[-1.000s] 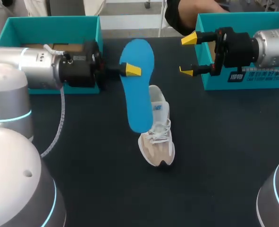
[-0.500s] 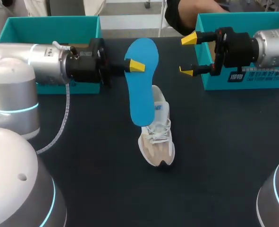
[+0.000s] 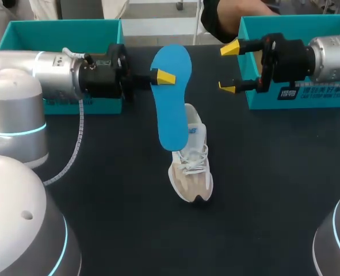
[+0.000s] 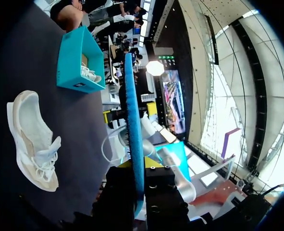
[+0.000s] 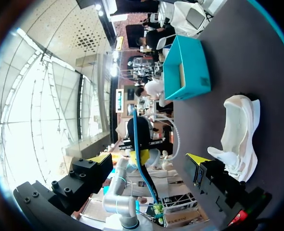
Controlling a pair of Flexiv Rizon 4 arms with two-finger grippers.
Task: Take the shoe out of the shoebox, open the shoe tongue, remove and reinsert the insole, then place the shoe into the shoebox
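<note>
A blue insole (image 3: pixel 172 98) hangs nearly upright above the table's middle, with my left gripper (image 3: pixel 163 76) shut on its upper part. Its lower end overlaps the opening of the white and beige shoe (image 3: pixel 191 167), which lies on the dark table with its toe toward the front. In the left wrist view the insole (image 4: pixel 132 115) runs edge-on out of my gripper (image 4: pixel 138 168), with the shoe (image 4: pixel 33 139) off to one side. My right gripper (image 3: pixel 228 67) stands open in the air to the right of the insole, holding nothing. The right wrist view shows the shoe (image 5: pixel 238 130) and insole (image 5: pixel 136 139) ahead.
A teal shoebox (image 3: pixel 20 34) stands at the back left behind my left arm. A second teal box (image 3: pixel 262 98) sits at the back right under my right arm. The dark table in front of the shoe is bare.
My left arm has carried the insole a little to the right and turned it more upright over the shoe. The right arm and the shoe have stayed put.
</note>
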